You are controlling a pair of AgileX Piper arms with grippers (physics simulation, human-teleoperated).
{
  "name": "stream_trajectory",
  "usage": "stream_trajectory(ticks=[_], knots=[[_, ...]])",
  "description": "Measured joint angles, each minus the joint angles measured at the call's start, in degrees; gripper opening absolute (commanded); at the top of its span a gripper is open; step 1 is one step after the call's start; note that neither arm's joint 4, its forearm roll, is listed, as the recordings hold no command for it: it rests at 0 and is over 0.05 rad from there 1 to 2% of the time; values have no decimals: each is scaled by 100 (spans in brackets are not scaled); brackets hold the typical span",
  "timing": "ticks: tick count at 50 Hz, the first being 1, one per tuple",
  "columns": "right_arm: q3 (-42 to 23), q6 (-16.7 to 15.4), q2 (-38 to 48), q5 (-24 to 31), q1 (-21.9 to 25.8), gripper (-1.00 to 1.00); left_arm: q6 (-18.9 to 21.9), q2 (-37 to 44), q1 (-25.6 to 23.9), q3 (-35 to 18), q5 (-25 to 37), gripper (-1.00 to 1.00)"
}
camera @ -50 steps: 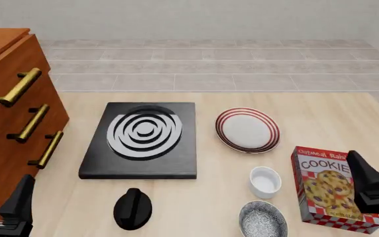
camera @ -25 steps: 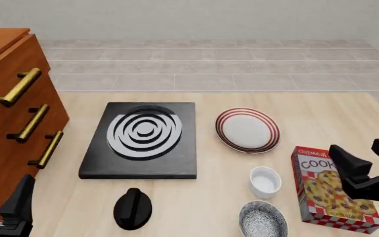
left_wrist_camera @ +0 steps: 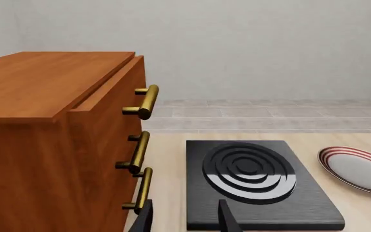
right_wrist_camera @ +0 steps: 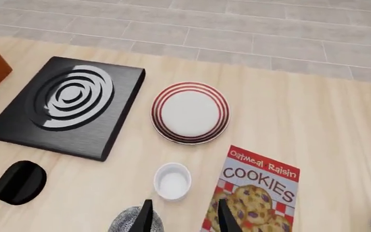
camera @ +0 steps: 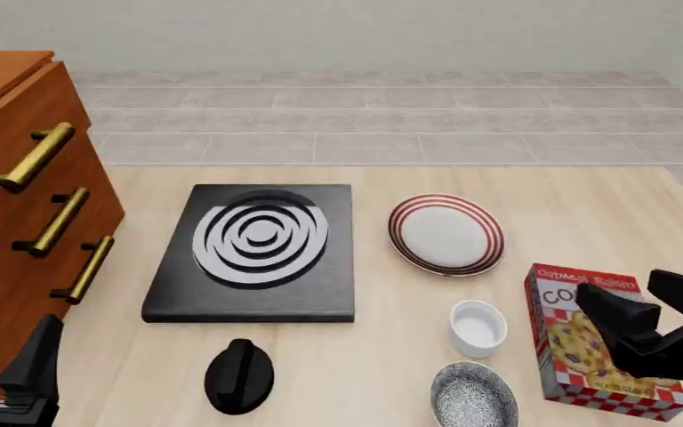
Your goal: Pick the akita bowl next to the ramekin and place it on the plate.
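Note:
The akita bowl [camera: 473, 395], speckled grey-blue inside, sits at the table's front edge just in front of the white ramekin [camera: 478, 327]. The red-ringed plate [camera: 446, 234] lies further back. My right gripper [camera: 650, 307] hangs open and empty over the cookie box, to the right of the ramekin and bowl. In the right wrist view, the gripper [right_wrist_camera: 184, 220] sits short of the ramekin [right_wrist_camera: 172, 181], with the bowl's rim [right_wrist_camera: 129, 223] at the picture's edge and the plate [right_wrist_camera: 190, 112] beyond. My left gripper [camera: 4, 360] is open at the front left, far from them. In its wrist view, the left gripper [left_wrist_camera: 184, 221] faces the black slab.
A cookie box [camera: 597, 342] lies flat right of the ramekin. A black slab with white rings [camera: 256, 249] lies left of the plate. A black knob-like object [camera: 239, 375] sits in front of it. A wooden cabinet with brass handles [camera: 21, 222] fills the left side.
My right gripper has shifted left over the cookie box, toward the ramekin and bowl. The left arm and all objects have stayed put.

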Motion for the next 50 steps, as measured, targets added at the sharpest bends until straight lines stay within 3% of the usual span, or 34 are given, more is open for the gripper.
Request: stream_trajectory(ticks=[19,36,50], knots=[[-158,570,5,630,446,100,0,0,0,0,0,100],[106,1074,-45,768,657,100,0,0,0,0,0,100],[456,1234,-24,679,734,100,0,0,0,0,0,100]])
